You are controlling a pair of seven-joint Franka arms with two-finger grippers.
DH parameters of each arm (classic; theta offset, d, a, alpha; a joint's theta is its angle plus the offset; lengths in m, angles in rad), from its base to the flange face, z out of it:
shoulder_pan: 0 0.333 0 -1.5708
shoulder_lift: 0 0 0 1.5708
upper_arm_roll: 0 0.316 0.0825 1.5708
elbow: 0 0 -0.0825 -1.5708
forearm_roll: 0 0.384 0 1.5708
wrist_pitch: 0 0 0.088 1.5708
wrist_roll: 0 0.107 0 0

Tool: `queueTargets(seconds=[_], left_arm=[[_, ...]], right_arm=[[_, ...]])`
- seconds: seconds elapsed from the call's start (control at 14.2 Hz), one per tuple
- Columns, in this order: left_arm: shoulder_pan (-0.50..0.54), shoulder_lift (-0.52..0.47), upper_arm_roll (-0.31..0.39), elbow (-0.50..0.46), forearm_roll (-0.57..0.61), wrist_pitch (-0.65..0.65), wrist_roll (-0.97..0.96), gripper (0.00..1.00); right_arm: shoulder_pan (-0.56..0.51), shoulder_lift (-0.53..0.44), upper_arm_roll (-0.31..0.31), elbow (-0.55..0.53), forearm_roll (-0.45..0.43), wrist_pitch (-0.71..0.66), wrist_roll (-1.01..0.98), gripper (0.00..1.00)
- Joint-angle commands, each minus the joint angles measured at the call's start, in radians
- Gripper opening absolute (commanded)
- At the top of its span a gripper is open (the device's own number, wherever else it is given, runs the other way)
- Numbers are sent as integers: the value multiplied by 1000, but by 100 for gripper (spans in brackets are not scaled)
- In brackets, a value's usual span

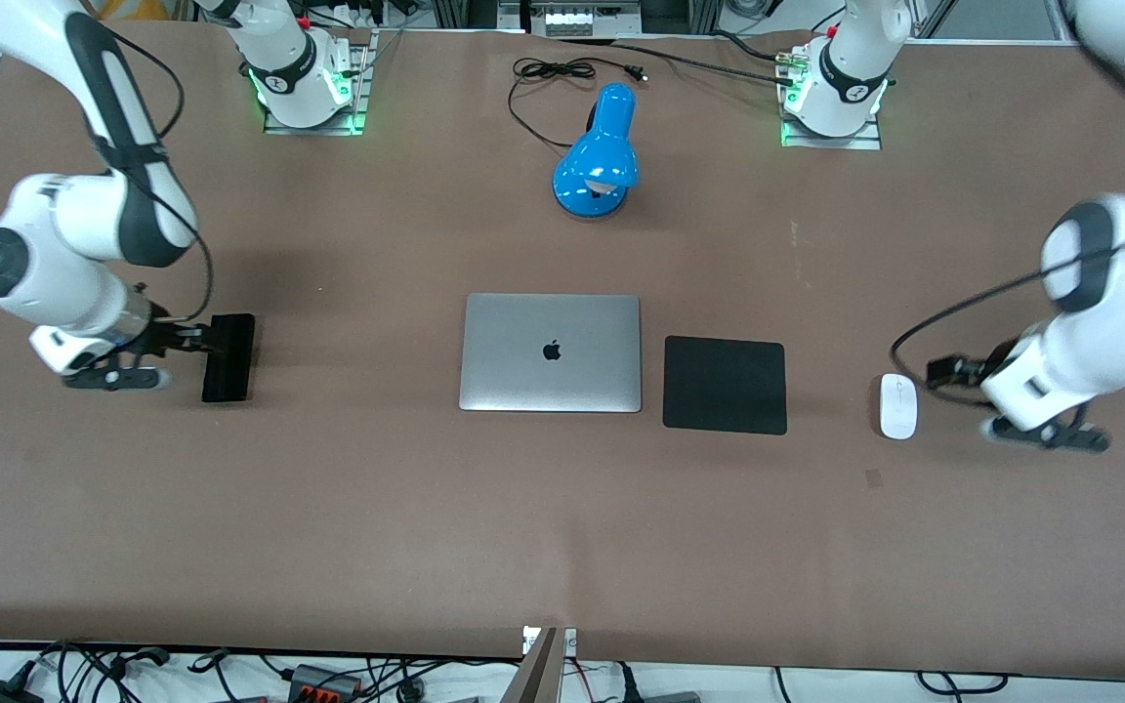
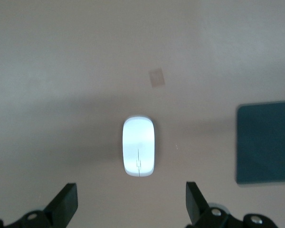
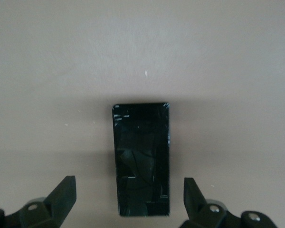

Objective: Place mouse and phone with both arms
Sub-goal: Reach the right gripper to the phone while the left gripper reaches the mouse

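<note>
The white oval mouse (image 1: 898, 406) lies on the brown table toward the left arm's end, beside the black pad. My left gripper (image 1: 943, 372) is open and empty beside it. In the left wrist view the mouse (image 2: 138, 153) lies just ahead of the left gripper (image 2: 131, 199), in line with the gap between its fingers. The black phone (image 1: 229, 358) lies flat on the table toward the right arm's end. My right gripper (image 1: 187, 338) is open, still well above the table near the phone's end. In the right wrist view the phone (image 3: 141, 156) reaches in between the spread fingers of the right gripper (image 3: 129, 192).
A closed silver laptop (image 1: 551, 352) lies mid-table with a black square mouse pad (image 1: 725, 385) beside it, between laptop and mouse; the pad also shows in the left wrist view (image 2: 266, 142). A blue desk lamp (image 1: 600, 156) and its black cable (image 1: 553, 70) sit near the bases.
</note>
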Motion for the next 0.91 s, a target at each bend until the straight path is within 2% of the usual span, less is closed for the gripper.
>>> queueTargets(seconds=[0.0,0.28,0.7,0.84], left_arm=[[23,71,-7,-37,18,166,93,100],[48,69,-7,-272,18,473,100,100],[63,76,-7,-409,17,636,98,100],[63,79,-7,-419,17,636,100,77]], right_arm=[[-13,33,10,-71,-13,138,-61,100],[-17,95,-6,-69,-13,212,-121,100],[-24,151,-13,-68,-11,272,-121,100],[-24,155,-13,-68,-11,275,-119,100]])
